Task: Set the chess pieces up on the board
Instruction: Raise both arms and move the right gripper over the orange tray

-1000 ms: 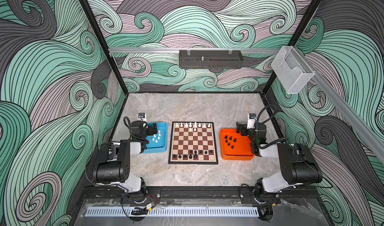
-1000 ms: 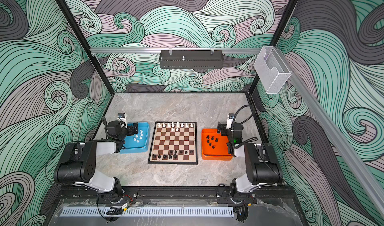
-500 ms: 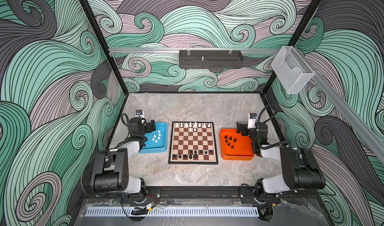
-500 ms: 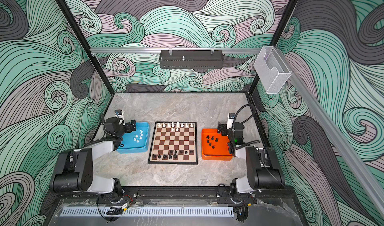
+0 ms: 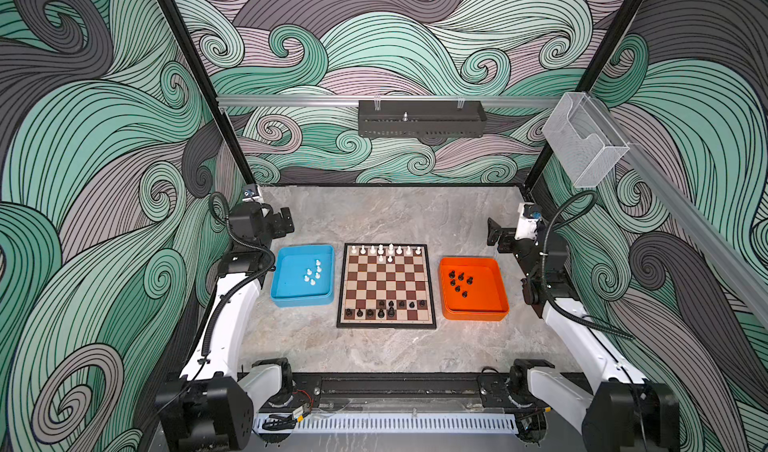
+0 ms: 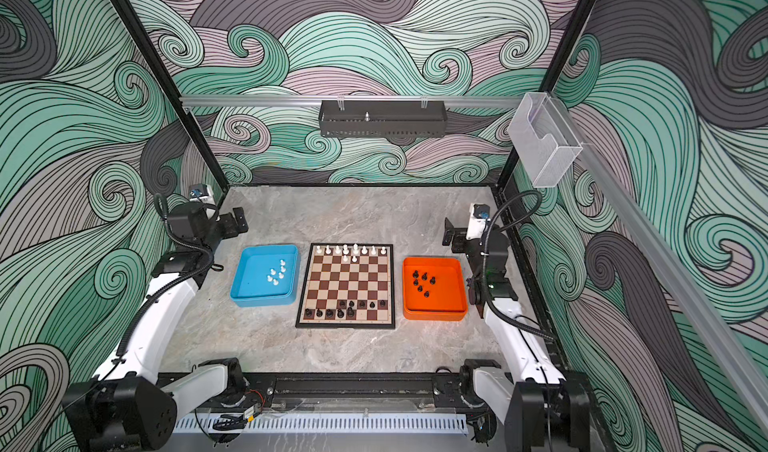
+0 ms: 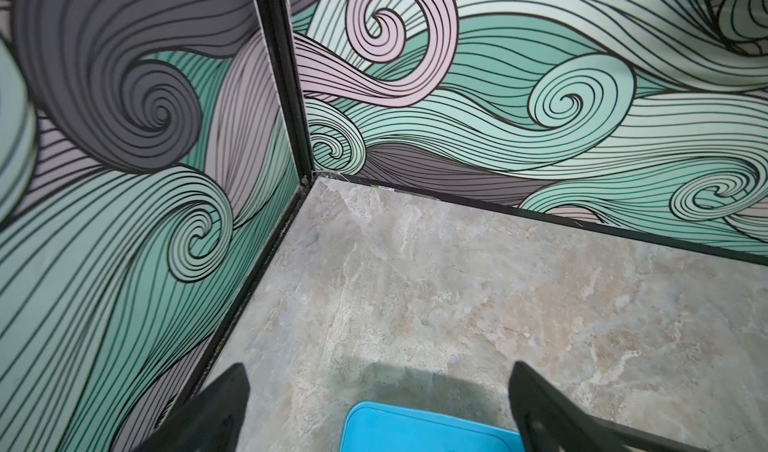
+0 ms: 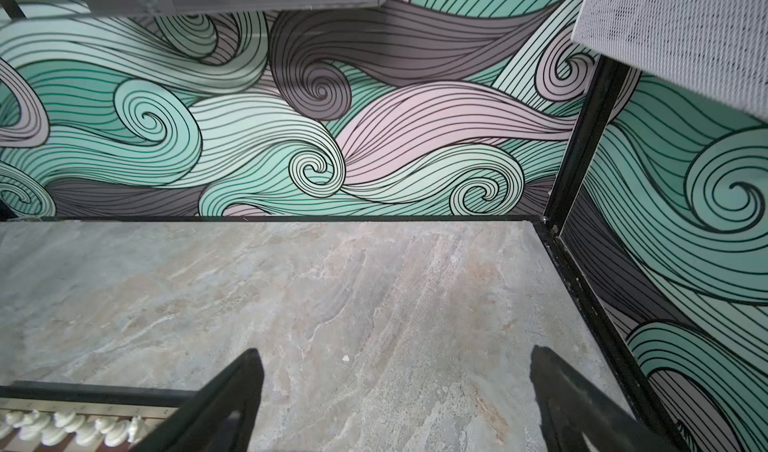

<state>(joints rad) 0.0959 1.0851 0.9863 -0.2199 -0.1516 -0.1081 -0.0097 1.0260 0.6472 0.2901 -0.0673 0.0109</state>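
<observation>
**Marble Tabletop: Board Partly Set, Both Grippers Spread**

Marble tabletop point(image 5: 395, 358) forms the floor of a cell lined with wave-pattern walls.

1. The board point(image 5: 386, 283) lies flat at the centre, between the two arms. The chess pieces on it stand in two groups. Black pieces point(image 5: 390, 304) partly fill its two near rows. White pieces point(image 5: 380, 249) line its far row, with two more just in front of that row.
2. Left of the board, close but apart, sits the blue tray point(image 5: 302, 302), holding a cluster of white pawns point(image 5: 312, 274).
3. Right of the board, also apart, sits the orange tray point(image 5: 473, 315), holding a cluster of black pawns point(image 5: 459, 283).
4. The left gripper point(image 5: 284, 223) hangs beyond the far left corner of the blue tray. Its jaws are spread wide with nothing between them. The left wrist view shows only bare marble and one tray corner point(image 7: 415, 429) between its fingers point(image 7: 232, 387).
5. The right gripper point(image 5: 496, 238) hangs beyond the far right corner of the orange tray, jaws likewise spread and empty.
6. Farthest back, a black perforated box point(image 5: 422, 118) hangs from a rail on the far wall.
</observation>
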